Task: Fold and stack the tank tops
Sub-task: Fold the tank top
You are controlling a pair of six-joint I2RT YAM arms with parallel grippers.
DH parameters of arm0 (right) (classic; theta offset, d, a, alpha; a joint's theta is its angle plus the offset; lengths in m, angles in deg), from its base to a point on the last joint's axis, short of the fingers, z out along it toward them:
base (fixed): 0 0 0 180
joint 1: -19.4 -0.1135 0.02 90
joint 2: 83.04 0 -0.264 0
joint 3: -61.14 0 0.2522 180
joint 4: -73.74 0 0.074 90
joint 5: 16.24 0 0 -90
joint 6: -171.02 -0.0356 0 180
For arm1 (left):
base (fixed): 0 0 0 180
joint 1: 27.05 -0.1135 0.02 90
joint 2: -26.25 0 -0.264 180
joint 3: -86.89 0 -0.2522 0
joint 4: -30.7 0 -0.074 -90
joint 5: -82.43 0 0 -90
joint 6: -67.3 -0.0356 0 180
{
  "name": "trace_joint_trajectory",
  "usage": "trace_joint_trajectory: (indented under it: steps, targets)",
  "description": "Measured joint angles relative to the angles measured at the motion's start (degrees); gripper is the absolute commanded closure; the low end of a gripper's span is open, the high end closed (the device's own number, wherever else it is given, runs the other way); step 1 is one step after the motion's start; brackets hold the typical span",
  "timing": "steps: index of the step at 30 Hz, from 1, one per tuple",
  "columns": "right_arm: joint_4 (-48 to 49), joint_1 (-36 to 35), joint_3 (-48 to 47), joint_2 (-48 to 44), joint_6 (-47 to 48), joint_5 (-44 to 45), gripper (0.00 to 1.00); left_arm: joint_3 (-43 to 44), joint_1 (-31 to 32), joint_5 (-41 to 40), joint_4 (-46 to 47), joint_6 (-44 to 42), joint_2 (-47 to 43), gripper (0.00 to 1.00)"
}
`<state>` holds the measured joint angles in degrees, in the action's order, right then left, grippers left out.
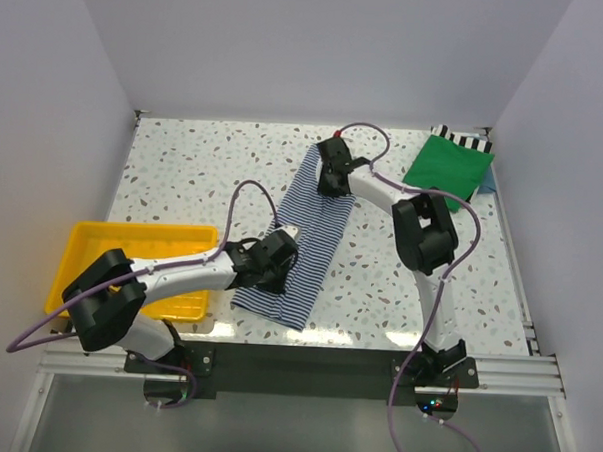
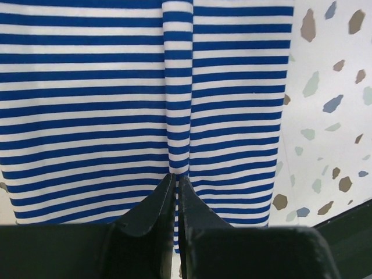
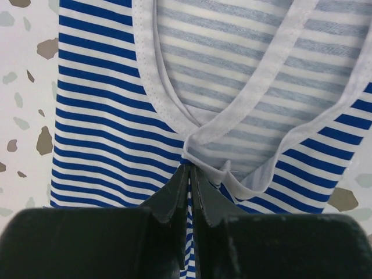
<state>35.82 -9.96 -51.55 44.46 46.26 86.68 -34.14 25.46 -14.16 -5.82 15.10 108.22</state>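
The navy-and-white striped tank top (image 1: 306, 248) lies as a long narrow strip across the middle of the table. My left gripper (image 1: 277, 255) is shut on a pinched ridge of its cloth near the hem end (image 2: 176, 177). My right gripper (image 1: 331, 174) is shut on the striped cloth (image 3: 104, 122) at the far end, right by the white neck trim (image 3: 200, 136). The green tank top (image 1: 447, 166) lies folded at the far right corner, apart from both grippers.
A yellow plastic tray (image 1: 91, 242) sits at the left edge beside the left arm. A black-and-white striped cloth (image 1: 465, 140) and a bit of light blue cloth (image 1: 489, 180) show under the green top. White walls close the table's sides and back.
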Motion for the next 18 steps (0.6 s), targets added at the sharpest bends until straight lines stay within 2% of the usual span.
trace_joint_trajectory:
  steps: [11, 18]
  targets:
    - [2.4, 0.0, -3.2, 3.8, 0.3, -1.8, 0.86, -2.1, 0.3, 0.6, 3.5, 0.1, 4.5, 0.94]
    - [1.6, 0.5, -9.3, 7.6, 1.8, -2.5, 0.84, 3.3, 4.4, 0.4, 6.6, 0.9, 10.6, 0.95]
